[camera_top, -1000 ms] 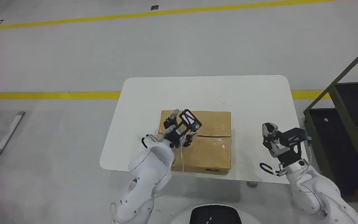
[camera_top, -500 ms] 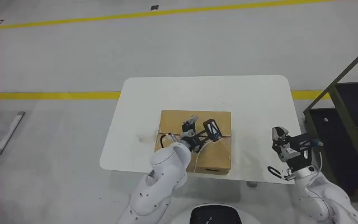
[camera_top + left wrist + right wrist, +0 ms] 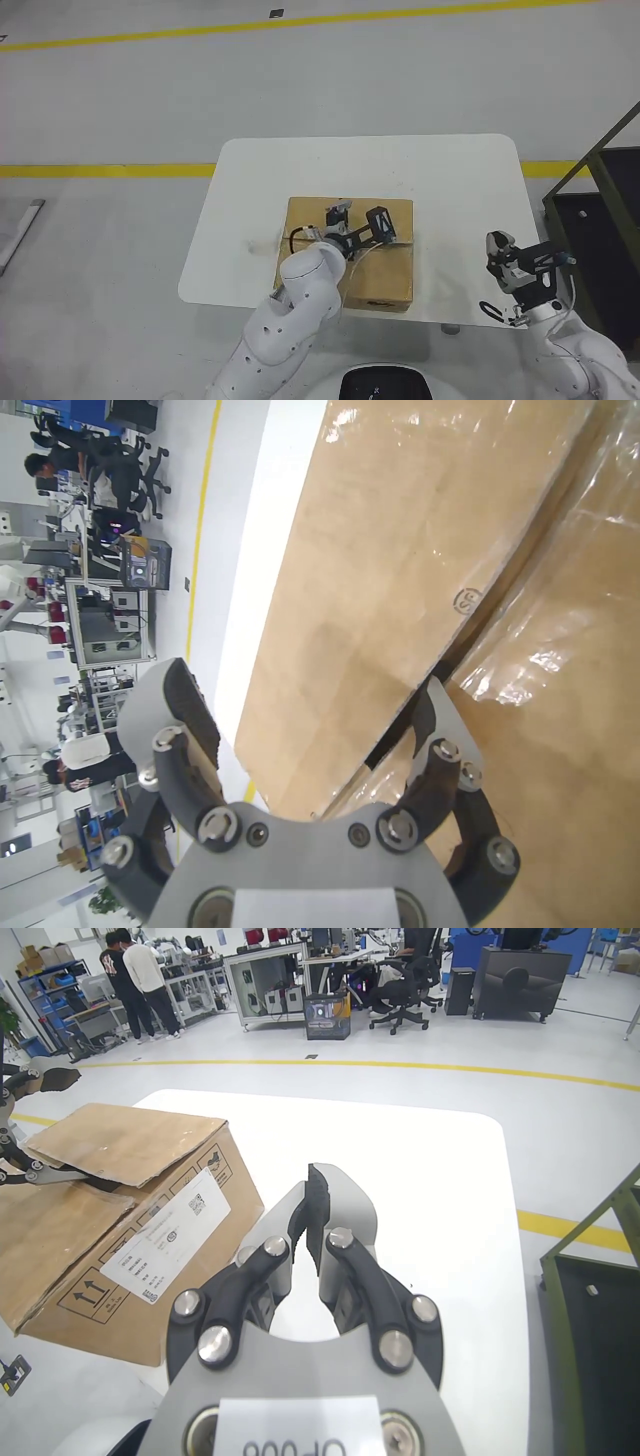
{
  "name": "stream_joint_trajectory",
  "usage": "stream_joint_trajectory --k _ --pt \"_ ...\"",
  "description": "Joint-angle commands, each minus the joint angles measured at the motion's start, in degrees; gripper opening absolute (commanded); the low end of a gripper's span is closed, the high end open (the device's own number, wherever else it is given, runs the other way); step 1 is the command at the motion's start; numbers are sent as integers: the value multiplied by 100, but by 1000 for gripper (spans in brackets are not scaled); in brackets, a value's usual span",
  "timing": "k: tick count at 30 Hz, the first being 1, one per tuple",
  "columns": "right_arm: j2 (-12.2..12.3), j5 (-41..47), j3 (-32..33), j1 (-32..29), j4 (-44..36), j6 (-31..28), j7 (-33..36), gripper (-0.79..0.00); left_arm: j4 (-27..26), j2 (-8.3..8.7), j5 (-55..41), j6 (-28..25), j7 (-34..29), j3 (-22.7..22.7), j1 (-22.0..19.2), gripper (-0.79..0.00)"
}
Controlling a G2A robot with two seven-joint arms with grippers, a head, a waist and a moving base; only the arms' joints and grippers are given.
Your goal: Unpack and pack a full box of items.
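Observation:
A taped cardboard box (image 3: pixel 350 285) lies in the middle of the white table (image 3: pixel 450 170). My left gripper (image 3: pixel 362 230) hovers open over the box top. In the left wrist view the left gripper (image 3: pixel 307 690) has one fingertip (image 3: pixel 432 700) in the seam between the two top flaps, and the other finger is above the far flap (image 3: pixel 380 565). The right wrist view shows that far flap (image 3: pixel 125 1143) slightly lifted at the seam. My right gripper (image 3: pixel 312 1198) is shut and holds nothing above the table's right front part (image 3: pixel 500 250), apart from the box (image 3: pixel 125 1238).
A green metal frame (image 3: pixel 595 195) stands just off the table's right edge, close to the right arm. A white label (image 3: pixel 165 1233) is stuck on the box side that faces the right gripper. Bare tabletop surrounds the box.
My left gripper slid from the box's left part along the seam to its middle and set a fingertip into the seam. The right arm drew back slightly toward the table's right front edge.

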Motion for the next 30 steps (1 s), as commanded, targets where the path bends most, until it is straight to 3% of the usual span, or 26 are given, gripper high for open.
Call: stream_joint_trajectory --k 1,11,12,13,14,15,30 --pt "-2 1 4 0 14 -4 -7 -785 56 -8 54 16 1 -5 -17 0" --pt "-23 25 -51 29 46 21 15 -785 257 -29 725 549 518 13 -72 0" --pt "-25 23 -62 33 49 18 15 -785 244 -29 763 601 606 8 -62 -268" --pt "-27 18 -70 37 54 19 13 -785 240 -29 802 636 677 5 -47 -446" --pt "-30 17 -82 39 59 24 14 -785 217 -29 852 666 757 6 -34 -693" --pt "-32 15 -91 42 58 31 16 -785 197 -28 890 693 821 4 -13 -785" --pt "-60 4 -177 67 67 54 20 -785 -179 -50 1090 540 1304 106 337 -785"
